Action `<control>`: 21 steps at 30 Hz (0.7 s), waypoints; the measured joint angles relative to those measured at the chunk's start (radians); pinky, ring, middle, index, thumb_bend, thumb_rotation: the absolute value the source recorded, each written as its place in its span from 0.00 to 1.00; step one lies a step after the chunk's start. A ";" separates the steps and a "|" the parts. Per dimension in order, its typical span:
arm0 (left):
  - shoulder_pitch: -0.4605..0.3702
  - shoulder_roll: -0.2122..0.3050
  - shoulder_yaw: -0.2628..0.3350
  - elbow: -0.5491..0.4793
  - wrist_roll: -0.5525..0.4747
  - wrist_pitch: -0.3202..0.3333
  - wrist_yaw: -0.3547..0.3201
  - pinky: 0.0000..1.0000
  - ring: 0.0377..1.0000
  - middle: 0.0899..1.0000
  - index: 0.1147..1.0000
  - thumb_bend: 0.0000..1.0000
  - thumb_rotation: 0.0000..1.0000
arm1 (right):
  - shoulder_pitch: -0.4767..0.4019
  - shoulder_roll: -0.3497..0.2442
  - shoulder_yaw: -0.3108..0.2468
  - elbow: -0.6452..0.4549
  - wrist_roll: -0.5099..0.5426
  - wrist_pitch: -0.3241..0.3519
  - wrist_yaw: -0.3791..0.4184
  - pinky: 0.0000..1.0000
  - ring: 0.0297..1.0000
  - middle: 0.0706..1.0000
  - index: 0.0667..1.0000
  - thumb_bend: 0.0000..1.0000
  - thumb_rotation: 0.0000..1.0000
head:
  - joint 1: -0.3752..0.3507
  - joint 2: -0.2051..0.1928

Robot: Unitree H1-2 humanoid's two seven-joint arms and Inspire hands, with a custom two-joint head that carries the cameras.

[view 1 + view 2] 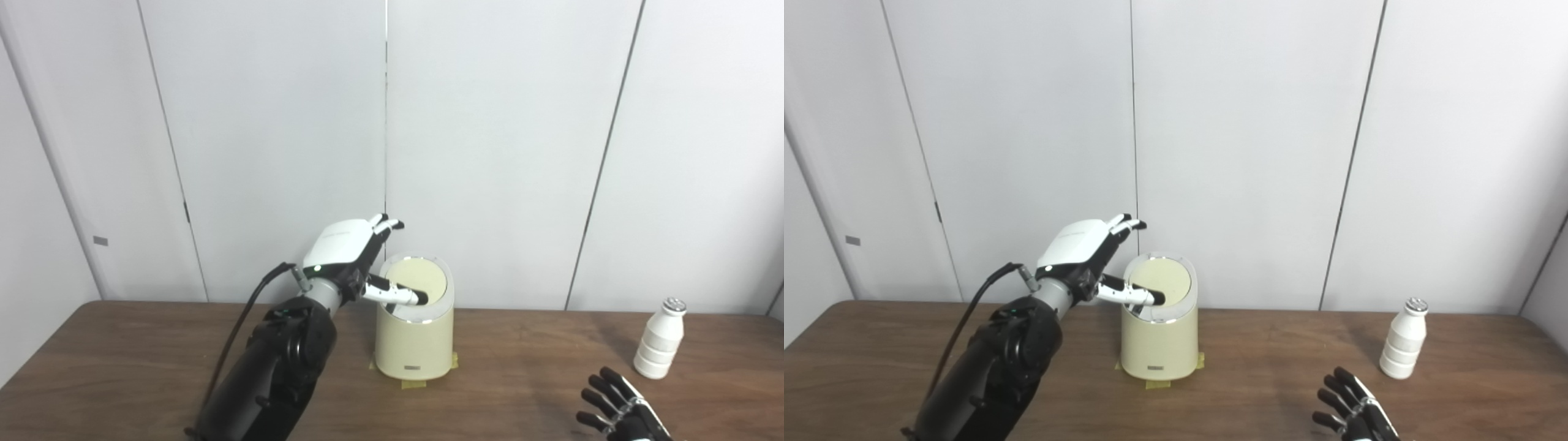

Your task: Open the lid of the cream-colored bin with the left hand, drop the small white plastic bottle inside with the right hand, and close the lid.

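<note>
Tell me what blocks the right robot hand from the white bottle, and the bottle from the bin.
Only bare table lies between the right robot hand and the white bottle. The cream bin is shut by its lid, where the left robot hand sits.

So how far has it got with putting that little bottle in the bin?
Barely begun. Nothing looks finished: the lid is still down on the cream bin. In hand now: the left hand is at the bin's top, its thumb lying across the lid, fingers spread above. Still to do: lift the lid, have the right hand, open and empty, pick up the white bottle standing on the table, drop it in, then close.
</note>
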 measured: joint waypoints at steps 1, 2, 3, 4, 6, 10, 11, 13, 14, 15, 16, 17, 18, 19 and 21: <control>-0.005 0.003 -0.009 0.018 0.015 -0.008 0.005 0.82 0.93 0.95 0.92 0.88 0.44 | -0.001 0.001 0.001 0.001 -0.001 0.000 0.000 0.70 0.81 0.83 0.84 0.51 0.76 | -0.002 0.000; -0.011 0.004 -0.020 0.037 0.031 -0.018 0.013 0.82 0.93 0.95 0.92 0.87 0.42 | -0.002 0.002 0.001 0.002 -0.002 0.001 -0.002 0.70 0.81 0.83 0.84 0.51 0.76 | -0.003 0.000; -0.020 0.006 -0.033 0.056 0.049 -0.028 0.031 0.81 0.93 0.95 0.92 0.87 0.42 | -0.003 0.003 0.001 0.002 -0.002 0.001 -0.003 0.70 0.81 0.83 0.84 0.51 0.76 | -0.003 0.000; -0.029 0.007 -0.043 0.073 0.061 -0.034 0.040 0.81 0.93 0.95 0.92 0.87 0.42 | -0.004 0.004 0.001 0.002 -0.003 0.001 -0.003 0.70 0.81 0.83 0.84 0.51 0.76 | -0.005 0.000; -0.046 0.007 -0.060 0.102 0.087 -0.059 0.072 0.79 0.93 0.95 0.92 0.87 0.40 | -0.006 0.006 0.001 0.003 -0.005 0.001 -0.007 0.70 0.81 0.83 0.84 0.52 0.77 | -0.008 0.000; -0.081 0.006 -0.084 0.169 0.119 -0.104 0.126 0.80 0.92 0.95 0.93 0.87 0.42 | -0.013 0.009 0.006 0.008 -0.028 0.001 -0.018 0.69 0.80 0.82 0.83 0.53 0.77 | -0.011 0.000; -0.086 0.006 -0.090 0.180 0.125 -0.110 0.141 0.81 0.92 0.95 0.92 0.86 0.42 | -0.014 0.011 0.007 0.009 -0.031 0.001 -0.020 0.70 0.80 0.82 0.83 0.52 0.77 | -0.011 0.000; -0.096 0.002 -0.094 0.204 0.133 -0.124 0.162 0.81 0.91 0.94 0.92 0.86 0.42 | -0.016 0.013 0.007 0.010 -0.036 0.001 -0.022 0.70 0.81 0.82 0.83 0.52 0.76 | -0.014 0.002; -0.099 -0.001 -0.094 0.213 0.134 -0.128 0.170 0.80 0.90 0.93 0.92 0.86 0.41 | -0.017 0.015 0.007 0.011 -0.037 0.001 -0.023 0.70 0.81 0.82 0.83 0.52 0.76 | -0.015 0.002; -0.101 -0.004 -0.092 0.224 0.133 -0.138 0.188 0.79 0.89 0.92 0.91 0.85 0.41 | -0.017 0.016 0.007 0.012 -0.037 0.001 -0.025 0.70 0.80 0.82 0.83 0.52 0.76 | -0.017 0.002; -0.104 -0.010 -0.087 0.238 0.130 -0.145 0.201 0.79 0.89 0.92 0.91 0.85 0.41 | -0.018 0.018 0.007 0.012 -0.038 0.001 -0.025 0.70 0.80 0.82 0.83 0.52 0.77 | -0.017 0.003; -0.106 -0.018 -0.081 0.249 0.124 -0.148 0.209 0.79 0.89 0.92 0.91 0.84 0.42 | -0.019 0.020 0.008 0.012 -0.040 0.001 -0.026 0.69 0.80 0.82 0.83 0.51 0.77 | -0.018 0.003; -0.108 -0.025 -0.075 0.263 0.118 -0.149 0.223 0.79 0.90 0.92 0.91 0.83 0.42 | -0.019 0.023 0.009 0.012 -0.040 0.001 -0.026 0.69 0.80 0.82 0.83 0.50 0.76 | -0.018 0.003; -0.111 -0.032 -0.071 0.275 0.114 -0.149 0.227 0.79 0.90 0.92 0.92 0.83 0.42 | -0.020 0.025 0.010 0.012 -0.040 0.001 -0.026 0.70 0.80 0.82 0.83 0.49 0.76 | -0.018 0.003; -0.117 -0.041 -0.067 0.298 0.109 -0.152 0.232 0.78 0.89 0.91 0.91 0.83 0.42 | -0.021 0.027 0.014 0.012 -0.040 0.001 -0.025 0.69 0.80 0.82 0.83 0.49 0.76 | -0.020 0.003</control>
